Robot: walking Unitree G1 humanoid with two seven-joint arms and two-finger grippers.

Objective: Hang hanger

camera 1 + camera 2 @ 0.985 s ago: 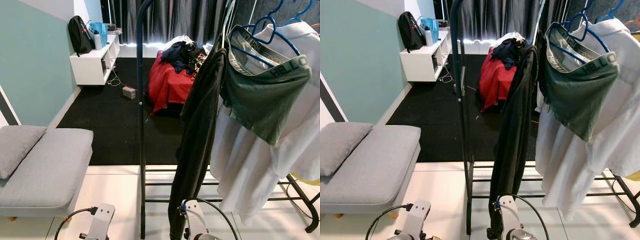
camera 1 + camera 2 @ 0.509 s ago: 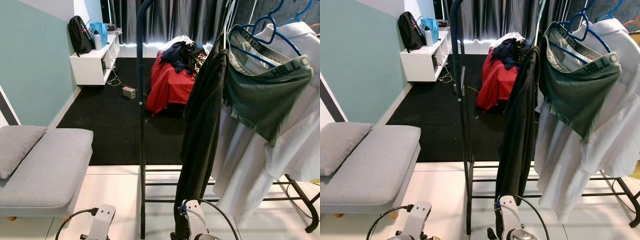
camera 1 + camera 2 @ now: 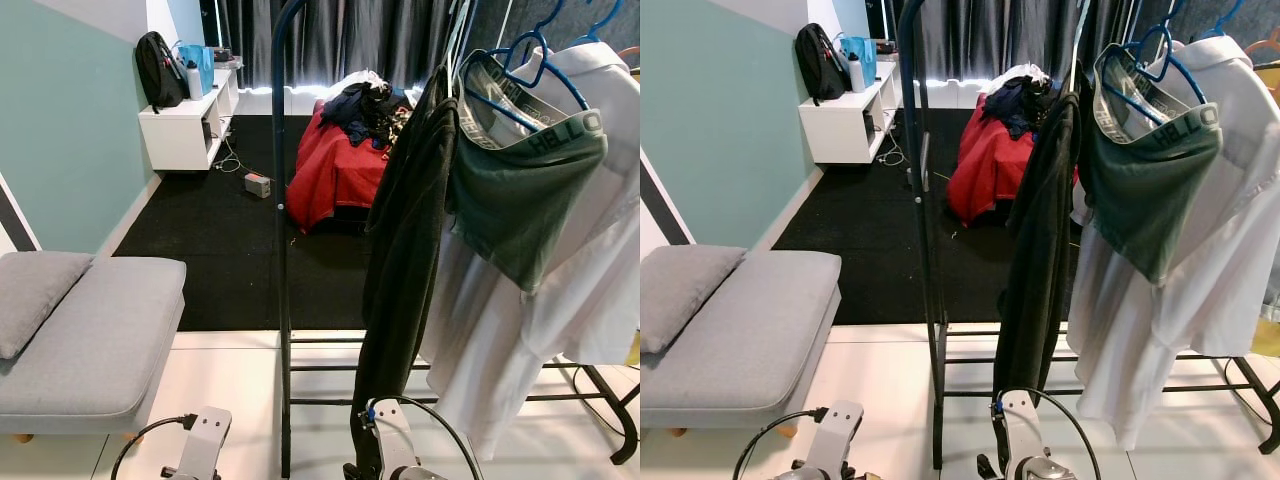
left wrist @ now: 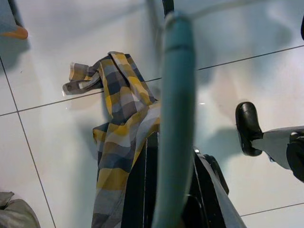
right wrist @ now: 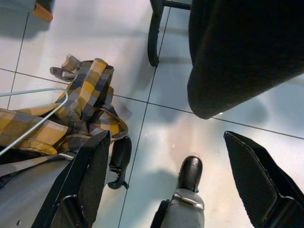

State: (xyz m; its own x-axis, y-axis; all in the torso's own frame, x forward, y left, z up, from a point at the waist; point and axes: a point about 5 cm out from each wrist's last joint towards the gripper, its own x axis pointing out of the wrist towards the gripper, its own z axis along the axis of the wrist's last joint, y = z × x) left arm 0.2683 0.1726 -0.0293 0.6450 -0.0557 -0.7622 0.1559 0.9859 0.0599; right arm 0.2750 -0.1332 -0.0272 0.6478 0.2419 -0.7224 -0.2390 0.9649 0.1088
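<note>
My left gripper is shut on a teal hanger, low above the white tiled floor. A yellow and grey plaid shirt drapes from that hanger; the shirt also shows beside my right gripper, which stands wide open and holds nothing. Ahead stands a clothes rack with a dark upright pole. From its top bar hang a black garment, green shorts on a blue hanger, and a white shirt. The black garment's hem hangs beside my right gripper.
A grey bench with a cushion stands at my left. Beyond the rack lie a black carpet, a red cloth-covered heap and a white shelf with a backpack. The rack's base rails cross the floor at my right.
The hanging clothes have swayed: the black garment swung right, the green shorts and white shirt shifted a little. My right wrist moved slightly right at the bottom edge.
</note>
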